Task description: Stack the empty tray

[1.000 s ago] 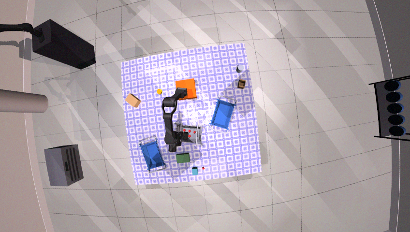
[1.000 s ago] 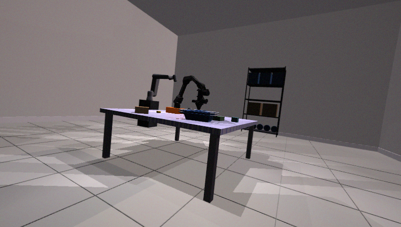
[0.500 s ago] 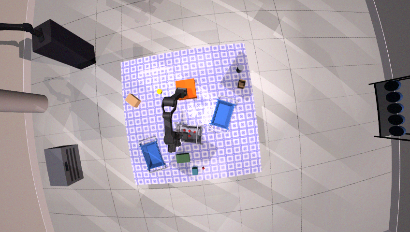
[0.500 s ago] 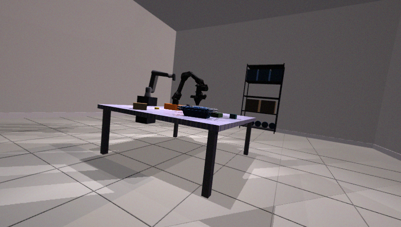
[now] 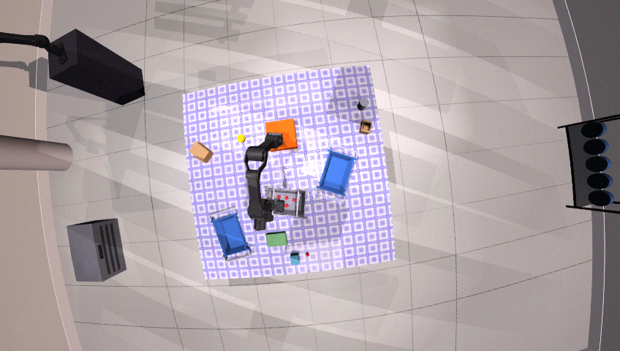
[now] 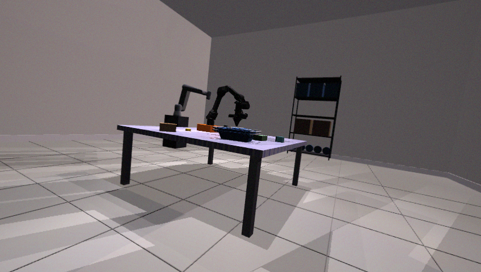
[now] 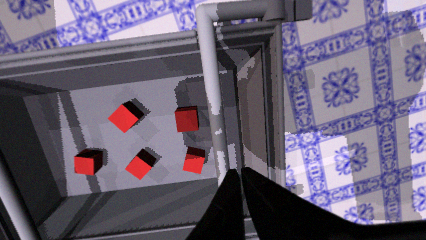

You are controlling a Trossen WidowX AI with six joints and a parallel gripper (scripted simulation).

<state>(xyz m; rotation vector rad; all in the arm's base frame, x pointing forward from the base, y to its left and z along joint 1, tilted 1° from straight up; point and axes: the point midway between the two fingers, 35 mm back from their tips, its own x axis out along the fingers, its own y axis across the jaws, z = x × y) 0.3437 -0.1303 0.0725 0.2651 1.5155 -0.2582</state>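
The grey loaded tray (image 5: 291, 210) (image 7: 100, 48) holds several red blocks (image 7: 187, 120) (image 5: 286, 205). One wire bar (image 7: 211, 75) lies across its top, inside the end nearest my fingers. The other bar (image 7: 16, 205) (image 5: 299, 204) crosses just inside the far end. My gripper (image 7: 239, 176) (image 6: 236, 124) is shut with nothing between its fingertips, beside the nearer bar, over that end. Two empty blue trays stand apart on the table: one (image 5: 335, 172) (image 6: 236, 135) right of the loaded tray, one (image 5: 229, 235) at the lower left, with bars out at their ends. The loaded tray is hidden in the exterior view.
An orange box (image 5: 287, 126) stands at the arm's base. A green box (image 5: 276, 239), a teal block (image 5: 295, 258) and a small red piece (image 5: 307, 254) lie below the loaded tray. A tan block (image 5: 200, 152), a yellow disc (image 5: 240, 138) and a small brown box (image 5: 365, 126) lie farther off.
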